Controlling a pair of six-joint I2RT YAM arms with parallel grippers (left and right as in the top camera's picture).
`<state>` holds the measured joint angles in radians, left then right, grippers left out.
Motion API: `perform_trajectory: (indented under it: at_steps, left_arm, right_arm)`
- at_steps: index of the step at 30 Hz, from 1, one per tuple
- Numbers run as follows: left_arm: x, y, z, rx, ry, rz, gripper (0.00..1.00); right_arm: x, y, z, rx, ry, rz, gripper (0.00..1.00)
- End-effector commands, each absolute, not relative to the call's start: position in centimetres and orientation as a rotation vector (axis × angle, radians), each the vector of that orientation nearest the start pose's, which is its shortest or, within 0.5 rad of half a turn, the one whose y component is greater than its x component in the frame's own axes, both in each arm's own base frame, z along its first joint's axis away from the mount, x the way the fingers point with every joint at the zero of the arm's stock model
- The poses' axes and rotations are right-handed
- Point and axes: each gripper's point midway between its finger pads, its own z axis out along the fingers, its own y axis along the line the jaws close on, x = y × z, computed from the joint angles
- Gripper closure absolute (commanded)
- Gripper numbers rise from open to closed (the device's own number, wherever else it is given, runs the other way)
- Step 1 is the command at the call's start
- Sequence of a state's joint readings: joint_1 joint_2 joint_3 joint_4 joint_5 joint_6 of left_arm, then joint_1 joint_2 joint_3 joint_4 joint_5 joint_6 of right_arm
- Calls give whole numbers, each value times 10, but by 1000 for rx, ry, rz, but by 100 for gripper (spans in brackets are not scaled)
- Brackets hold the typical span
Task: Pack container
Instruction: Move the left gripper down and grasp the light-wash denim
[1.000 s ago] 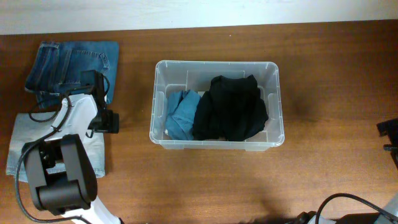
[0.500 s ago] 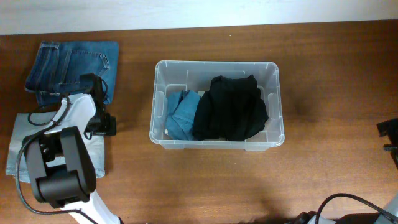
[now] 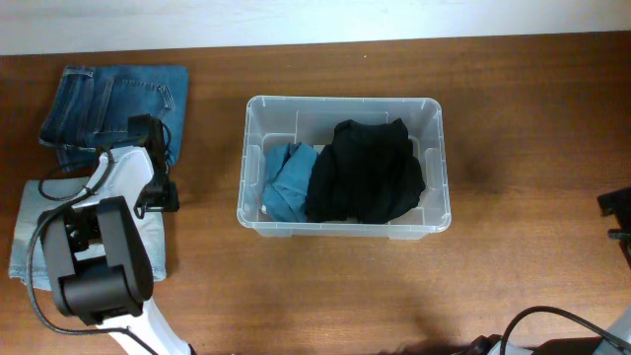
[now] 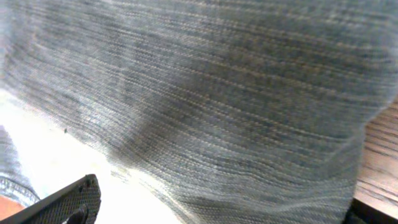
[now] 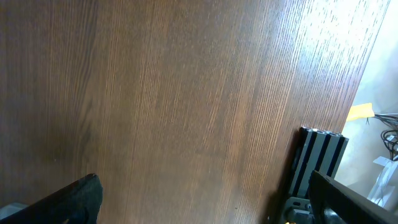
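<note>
The clear container (image 3: 342,104) stands mid-table and holds a black garment (image 3: 367,173) and a blue garment (image 3: 286,182). My left gripper (image 3: 158,194) is over the right edge of a folded light denim piece (image 3: 35,232). In the left wrist view the light denim (image 4: 217,93) fills the frame very close, and the left gripper (image 4: 217,214) has its fingers wide apart with nothing between them. My right gripper (image 5: 205,199) is open and empty over bare wood; it shows at the far right edge of the overhead view (image 3: 616,212).
Folded dark blue jeans (image 3: 118,94) lie at the back left, touching the light denim. A black frame rail (image 5: 317,162) stands past the table's right edge. The wooden table (image 3: 513,118) surrounds the container.
My left gripper has shifted slightly left, further over the light denim. The container, its contents and the right arm have not moved.
</note>
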<state>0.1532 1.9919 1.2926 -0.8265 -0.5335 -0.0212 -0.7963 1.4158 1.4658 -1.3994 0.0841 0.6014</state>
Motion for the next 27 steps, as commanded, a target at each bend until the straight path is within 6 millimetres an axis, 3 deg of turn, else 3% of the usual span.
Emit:
perform_trajectory:
  at_steps: [1,7,14,19,20,22,27]
  left_arm:
    - [328,157,0,-373,3054,900,0]
    - [308,168,-14,-521,3099,787,1]
    - [315,156,-27,-610,3102,485,1]
    - [315,155,-28,-611,3104,479,1]
    - [315,155,-28,-611,3105,480,5]
    - [314,155,-28,-611,3109,480,33]
    - [313,155,-28,-611,3110,480,60]
  right_arm:
    - [180,-207,206,1910,2224,-160,2]
    - [180,-207,206,1910,2224,-160,2]
    - [180,-207,206,1910,2223,-160,2]
    - [180,-207,206,1910,2223,-160,2]
    - [180,-207,206,1910,2223,-160,2]
    - [180,-207,206,1910,2224,-160,2]
    - [180,-207,206,1910,2223,-160,2]
